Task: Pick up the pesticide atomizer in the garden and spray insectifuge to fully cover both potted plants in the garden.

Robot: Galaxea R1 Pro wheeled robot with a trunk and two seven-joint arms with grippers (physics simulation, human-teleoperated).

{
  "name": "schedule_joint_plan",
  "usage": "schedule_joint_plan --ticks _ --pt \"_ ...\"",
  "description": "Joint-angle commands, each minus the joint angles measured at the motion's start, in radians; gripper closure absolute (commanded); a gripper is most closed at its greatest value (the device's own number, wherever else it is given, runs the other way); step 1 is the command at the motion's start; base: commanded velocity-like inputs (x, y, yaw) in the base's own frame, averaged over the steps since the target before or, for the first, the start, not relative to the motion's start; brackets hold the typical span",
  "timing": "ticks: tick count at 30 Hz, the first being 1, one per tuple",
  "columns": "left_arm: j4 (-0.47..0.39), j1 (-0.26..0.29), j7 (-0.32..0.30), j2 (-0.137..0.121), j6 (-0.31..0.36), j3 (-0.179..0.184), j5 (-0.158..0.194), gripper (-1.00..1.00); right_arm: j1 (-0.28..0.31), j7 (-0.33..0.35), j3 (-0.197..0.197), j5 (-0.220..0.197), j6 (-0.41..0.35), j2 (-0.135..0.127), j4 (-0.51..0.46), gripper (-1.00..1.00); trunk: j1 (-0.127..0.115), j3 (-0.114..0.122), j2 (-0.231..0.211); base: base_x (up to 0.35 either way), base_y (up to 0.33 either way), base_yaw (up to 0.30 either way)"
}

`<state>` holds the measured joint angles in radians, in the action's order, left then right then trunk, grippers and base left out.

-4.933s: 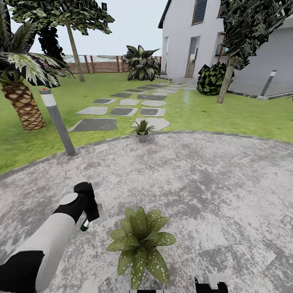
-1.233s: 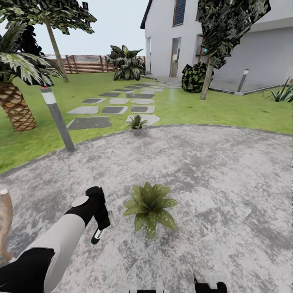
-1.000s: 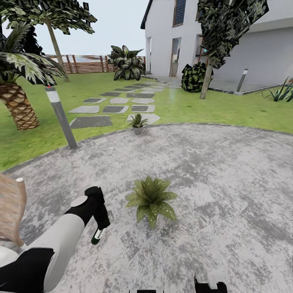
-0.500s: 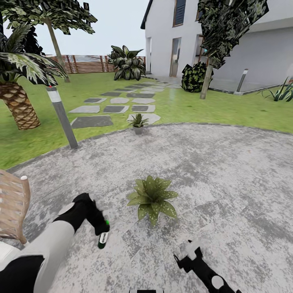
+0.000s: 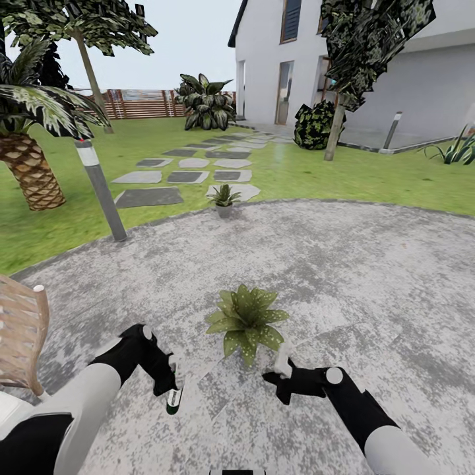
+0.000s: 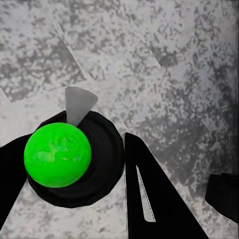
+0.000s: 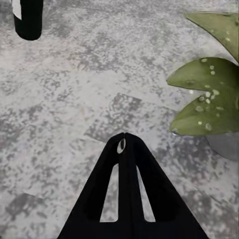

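My left gripper (image 5: 163, 381) is shut on the pesticide atomizer (image 5: 173, 400), which hangs over the patio, left of the near potted plant (image 5: 245, 321). In the left wrist view the atomizer (image 6: 58, 155) shows a green top on a black disc with a pale nozzle, between my black fingers (image 6: 152, 199). My right gripper (image 5: 270, 379) is shut and empty, just in front of the near plant; its joined fingertips (image 7: 123, 143) point over paving beside the speckled leaves (image 7: 206, 99), with the atomizer's dark base (image 7: 28, 19) beyond. The second potted plant (image 5: 224, 198) stands at the patio's far edge.
A grey lamp post (image 5: 101, 190) stands at the patio's left edge, with a palm (image 5: 28, 168) behind it. A wicker chair (image 5: 18, 338) is close on the left. Stepping stones (image 5: 188, 177) lead over the lawn toward the house (image 5: 343, 66) and fence (image 5: 142, 104).
My right arm has come up and reached forward to the near plant. My left gripper has dropped lower and slightly right with the atomizer. Earlier, the view pulled back from the plant.
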<state>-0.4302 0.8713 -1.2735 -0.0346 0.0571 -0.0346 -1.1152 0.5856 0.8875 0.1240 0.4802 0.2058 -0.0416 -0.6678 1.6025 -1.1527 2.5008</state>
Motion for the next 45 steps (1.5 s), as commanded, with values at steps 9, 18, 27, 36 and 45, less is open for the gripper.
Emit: schedule_joint_plan --ticks 9,18,27,36,45 --pt "0.104 0.0 0.022 0.064 -0.078 -0.003 -0.008 1.0 0.0 0.094 0.005 0.008 -0.031 0.057 -0.09 1.0 0.0 -0.001 0.0 0.0 0.0 0.0" --pt "0.094 0.0 0.103 0.135 -0.102 0.002 -0.014 1.0 0.027 0.094 0.068 0.007 -0.066 0.086 -0.091 1.0 0.0 -0.001 0.0 0.0 0.0 0.0" --pt "0.101 0.0 0.177 0.163 -0.101 0.001 -0.01 1.0 0.028 0.094 0.075 0.007 -0.066 0.086 -0.09 1.0 0.0 -0.001 0.0 0.0 0.0 0.0" --pt "0.105 0.0 0.168 0.185 -0.113 -0.002 0.055 1.0 0.028 0.093 0.075 0.009 -0.065 0.085 -0.086 1.0 0.0 -0.001 0.0 0.0 0.0 0.0" --pt "0.114 0.0 0.166 0.193 -0.114 -0.003 0.066 1.0 0.028 0.093 0.075 0.009 -0.065 0.085 -0.084 1.0 0.0 -0.001 0.0 0.0 0.0 0.0"
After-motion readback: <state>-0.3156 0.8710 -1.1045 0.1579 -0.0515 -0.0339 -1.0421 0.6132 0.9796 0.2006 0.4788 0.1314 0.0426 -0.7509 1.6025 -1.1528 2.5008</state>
